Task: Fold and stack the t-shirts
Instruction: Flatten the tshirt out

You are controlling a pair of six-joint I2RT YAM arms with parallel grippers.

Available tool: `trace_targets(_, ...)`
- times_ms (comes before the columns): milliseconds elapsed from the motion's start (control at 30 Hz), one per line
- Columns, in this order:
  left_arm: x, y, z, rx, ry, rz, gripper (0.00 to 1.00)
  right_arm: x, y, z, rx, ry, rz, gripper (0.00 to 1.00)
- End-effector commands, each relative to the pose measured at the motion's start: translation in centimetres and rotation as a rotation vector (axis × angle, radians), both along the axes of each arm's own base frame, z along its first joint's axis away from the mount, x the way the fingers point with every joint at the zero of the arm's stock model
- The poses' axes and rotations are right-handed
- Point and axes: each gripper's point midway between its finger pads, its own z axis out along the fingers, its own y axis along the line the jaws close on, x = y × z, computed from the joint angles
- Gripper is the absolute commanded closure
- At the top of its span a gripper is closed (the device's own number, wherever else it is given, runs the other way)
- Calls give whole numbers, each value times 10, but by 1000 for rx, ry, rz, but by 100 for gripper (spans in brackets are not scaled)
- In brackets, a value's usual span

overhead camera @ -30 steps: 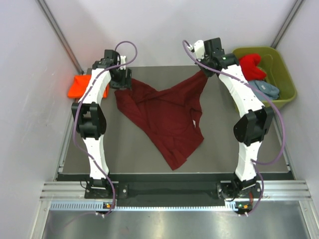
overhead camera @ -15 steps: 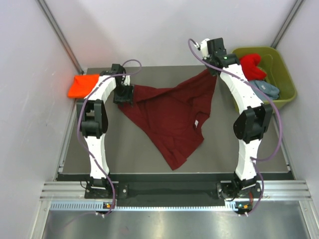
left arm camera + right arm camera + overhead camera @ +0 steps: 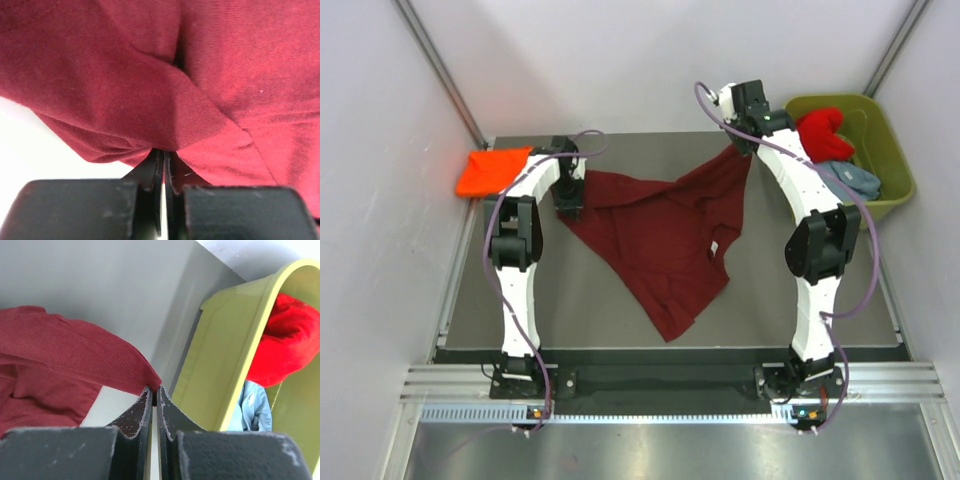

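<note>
The grey table point(image 3: 570, 300) leaves you open room in the lower frame, with its far edge close behind both arms. At centre the maroon t-shirt point(image 3: 660, 235) lies unfolded; the left gripper point(image 3: 162, 157) and right gripper point(image 3: 154, 390) each pinch an upper corner, the right just beside the green tub point(image 3: 895, 195). Only the orange t-shirt point(image 3: 492, 170) sits folded, at upper left, and the red t-shirt point(image 3: 823, 128) and grey-blue t-shirt point(image 3: 855, 180) wait in the tub, so most of the work appears left.

Near surface point(image 3: 560, 310) lies bare — green tub point(image 3: 892, 170) blocks the far right, orange t-shirt point(image 3: 490, 170) the far-left corner, maroon t-shirt point(image 3: 660, 235) spreads across the middle.
</note>
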Motion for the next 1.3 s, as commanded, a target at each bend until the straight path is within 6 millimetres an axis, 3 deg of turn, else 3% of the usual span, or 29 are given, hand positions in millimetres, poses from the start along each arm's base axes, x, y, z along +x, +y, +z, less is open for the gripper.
trace_targets(0,-4,-4,-6,-2,17,-7,100,13,1,20,31,-75,-20,100)
trace_targets(100,-20,-1,15,1,6,-3,100,15,1,19,27,-77,-22,100)
trace_targets(133,-25,1,38,-1,-33,0,100,16,0,20,25,-81,-25,100)
trace_targets(200,-53,7,42,-1,3,12,100,19,-3,19,19,-86,-36,100)
trace_targets(233,-63,9,64,-7,-38,19,100,21,-3,21,19,-93,-38,100)
trace_targets(267,-84,16,59,-1,0,33,100,23,-6,22,13,-100,-49,100)
trace_targets(333,-111,23,69,6,1,50,100,27,-7,25,8,-117,-57,100)
trace_targets(433,-128,31,82,31,-32,59,100,29,-6,26,15,-123,-53,100)
trace_targets(533,-120,36,94,55,-92,63,100,30,-5,24,18,-120,-50,100)
trace_targets(633,-97,33,100,48,-124,38,60,32,-3,21,21,-114,-46,100)
trace_targets(700,-82,33,91,57,-110,33,53,33,-1,21,22,-118,-43,100)
trace_targets(767,-56,29,99,45,-150,30,53,34,-1,20,22,-117,-43,100)
trace_targets(800,-47,29,84,50,-120,30,53,34,0,20,22,-118,-42,100)
trace_targets(833,-30,28,92,46,-157,31,53,34,1,20,23,-118,-41,100)
trace_targets(900,-16,27,76,50,-135,33,54,33,0,19,21,-114,-42,100)
trace_targets(933,-6,27,79,55,-154,35,54,33,0,19,22,-113,-41,100)
trace_targets(1067,1,25,60,49,-123,29,55,33,1,23,23,-120,-36,100)
trace_targets(1267,6,-2,34,-2,-79,-9,57,35,3,17,24,-111,-35,100)
